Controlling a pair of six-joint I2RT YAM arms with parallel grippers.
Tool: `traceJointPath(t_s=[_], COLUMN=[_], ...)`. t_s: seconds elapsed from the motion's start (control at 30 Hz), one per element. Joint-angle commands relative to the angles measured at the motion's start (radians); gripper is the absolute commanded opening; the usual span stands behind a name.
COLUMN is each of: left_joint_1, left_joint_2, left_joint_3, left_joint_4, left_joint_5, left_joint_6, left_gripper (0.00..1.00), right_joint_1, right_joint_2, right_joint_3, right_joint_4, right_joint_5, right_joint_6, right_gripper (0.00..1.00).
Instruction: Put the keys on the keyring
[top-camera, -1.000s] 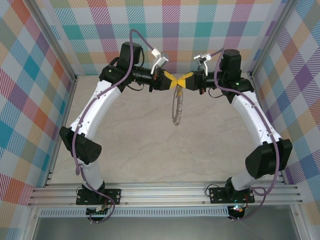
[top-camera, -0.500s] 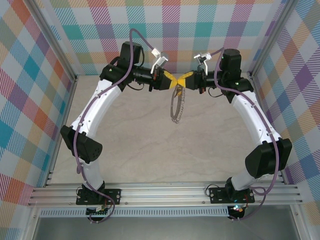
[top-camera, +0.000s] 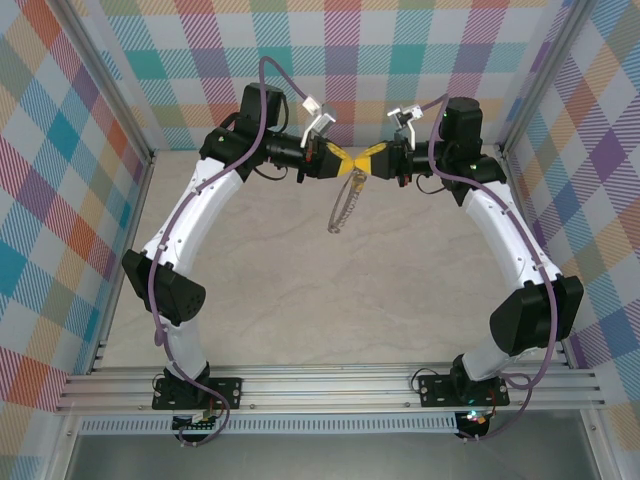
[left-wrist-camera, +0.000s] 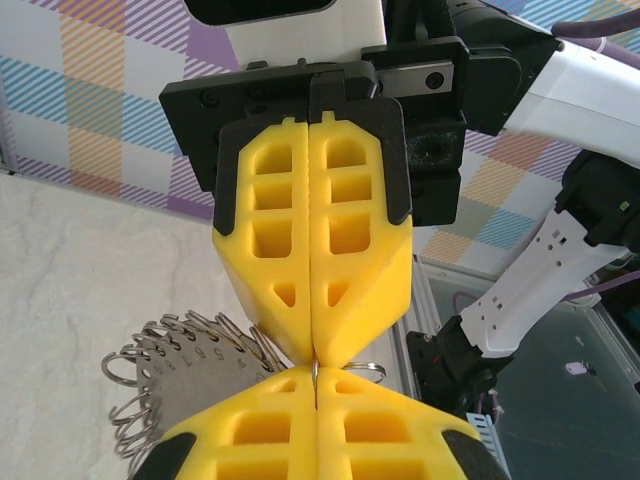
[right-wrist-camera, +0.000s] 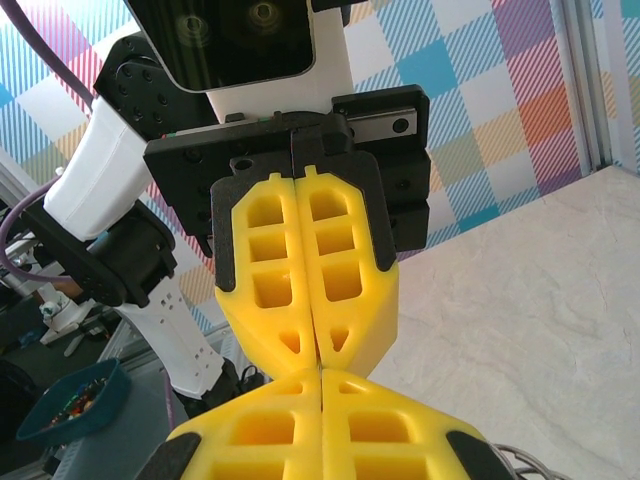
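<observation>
My left gripper (top-camera: 343, 161) and my right gripper (top-camera: 366, 160) meet tip to tip, each pair of blocky yellow fingers (left-wrist-camera: 270, 250) pressed together along a straight seam with no gap. The fingers are matte plastic, tapering to wedges and hollowed by square and triangular pockets, and they sit in black mounts. The keyring (top-camera: 345, 205) hangs in the air from just below that meeting point, slanting down toward my left gripper's side over the pale marbled table (top-camera: 300, 290). It is a thin silvery wire loop with a bumpy, coiled edge. In the left wrist view its small rounded loops fan out just beside my left fingertips, around a flat grey piece with tiny marks. A sliver of metal lies in my left gripper's seam, so the left seems to pinch the ring. I cannot tell whether the right grips it too. I cannot make out the key against the yellow fingers.
</observation>
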Motion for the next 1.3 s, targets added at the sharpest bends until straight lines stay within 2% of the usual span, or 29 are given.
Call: traceJointPath(t_s=[0.0,0.13,0.27,0.3,0.43,0.63,0.77,1.07,1.27], left_joint_1=[-0.044,-0.052,-0.052,-0.052,-0.052,-0.051,-0.051,-0.049,-0.046], left_joint_2=[0.016,-0.012,-0.037,-0.039,-0.051,-0.104,-0.127,-0.149,-0.143], left_joint_3=[0.015,-0.052,-0.100,-0.106,-0.123,-0.230,-0.270,-0.326,-0.330], left_joint_4=[-0.008,0.119,0.219,0.234,0.289,0.532,0.635,0.773,0.827], left_joint_5=[0.032,-0.011,-0.044,-0.047,-0.070,-0.112,-0.142,-0.168,-0.153], left_joint_6=[0.006,-0.057,-0.125,-0.134,-0.174,-0.304,-0.370,-0.466,-0.512], left_gripper=[0.00,0.00,0.00,0.00,0.00,0.00,0.00,0.00,0.00], right_joint_1=[-0.001,-0.001,-0.008,-0.013,-0.059,-0.130,-0.156,-0.160,-0.156], right_joint_2=[-0.001,-0.003,-0.012,-0.018,-0.062,-0.131,-0.160,-0.171,-0.167], right_joint_3=[0.016,0.017,0.008,-0.001,-0.074,-0.239,-0.337,-0.437,-0.452], right_joint_4=[0.075,0.084,0.115,0.135,0.272,0.505,0.637,0.825,0.911], right_joint_5=[0.018,0.044,0.075,0.082,0.121,0.206,0.232,0.111,0.063], right_joint_6=[0.016,0.030,0.058,0.075,0.183,0.342,0.426,0.507,0.550], right_gripper=[0.00,0.01,0.16,0.24,0.38,0.41,0.41,0.45,0.53])
